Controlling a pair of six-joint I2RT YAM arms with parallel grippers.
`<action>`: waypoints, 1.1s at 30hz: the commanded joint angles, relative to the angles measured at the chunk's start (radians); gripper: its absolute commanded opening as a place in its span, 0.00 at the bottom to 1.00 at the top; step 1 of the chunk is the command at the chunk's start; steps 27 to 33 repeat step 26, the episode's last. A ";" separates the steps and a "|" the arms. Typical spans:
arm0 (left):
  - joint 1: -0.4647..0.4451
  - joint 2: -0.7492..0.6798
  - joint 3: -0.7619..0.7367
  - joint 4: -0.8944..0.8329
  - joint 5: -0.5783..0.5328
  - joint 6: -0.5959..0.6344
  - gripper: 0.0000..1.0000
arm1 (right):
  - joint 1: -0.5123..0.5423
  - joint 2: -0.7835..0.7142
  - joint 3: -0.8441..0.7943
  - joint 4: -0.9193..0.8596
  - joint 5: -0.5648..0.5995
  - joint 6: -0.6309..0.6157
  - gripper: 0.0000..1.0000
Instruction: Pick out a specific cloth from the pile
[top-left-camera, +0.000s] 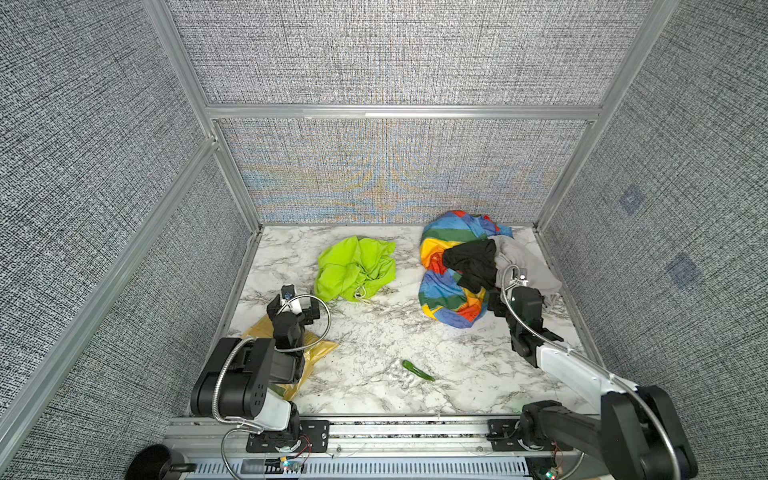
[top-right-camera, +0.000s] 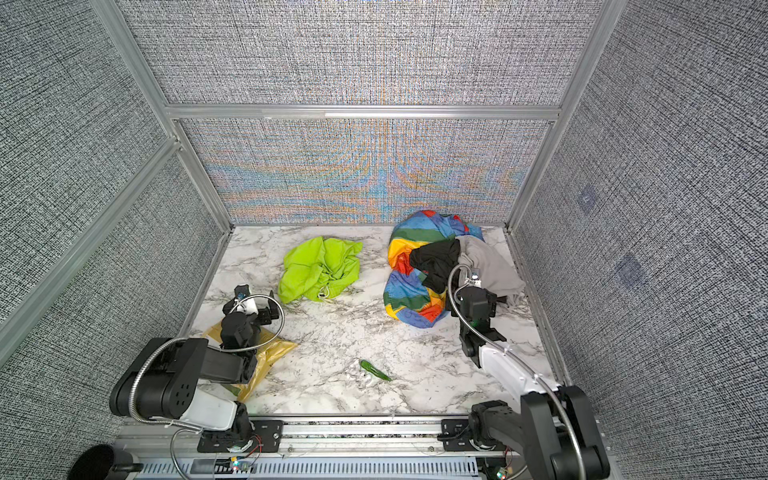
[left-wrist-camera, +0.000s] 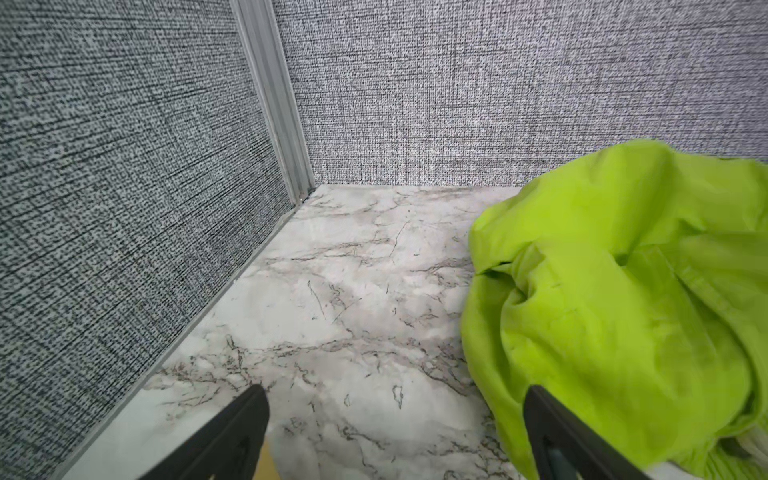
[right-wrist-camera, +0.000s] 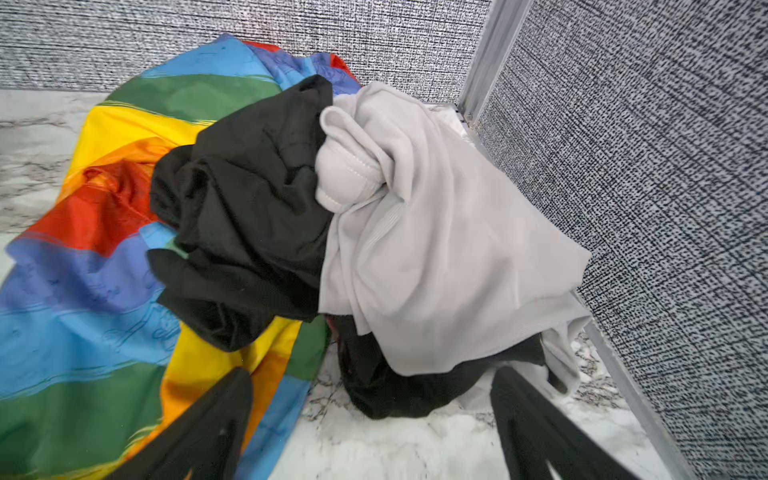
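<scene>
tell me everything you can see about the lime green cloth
The lime-green cloth is thin, smooth-looking fabric, crumpled into a loose heap with deep folds. A white drawstring pokes out at its near edge. It lies on the marble table, left of the pile and apart from it. In the left wrist view one finger of the open left tool overlaps its edge; whether it touches, I cannot tell.

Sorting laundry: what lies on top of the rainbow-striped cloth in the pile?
A crumpled black garment lies on the rainbow-striped thin cloth, and a plain light-grey soft cloth drapes partly over the black one. Whatever sits beneath these layers is covered.
</scene>
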 joint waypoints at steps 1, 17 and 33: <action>0.001 -0.004 0.001 0.058 0.022 -0.009 0.99 | -0.024 0.073 -0.007 0.235 -0.046 -0.056 0.94; 0.002 0.000 -0.001 0.064 0.022 -0.009 0.99 | -0.150 0.312 -0.110 0.610 -0.305 -0.091 0.99; 0.003 0.001 0.000 0.064 0.023 -0.009 0.99 | -0.152 0.302 -0.100 0.577 -0.313 -0.097 0.99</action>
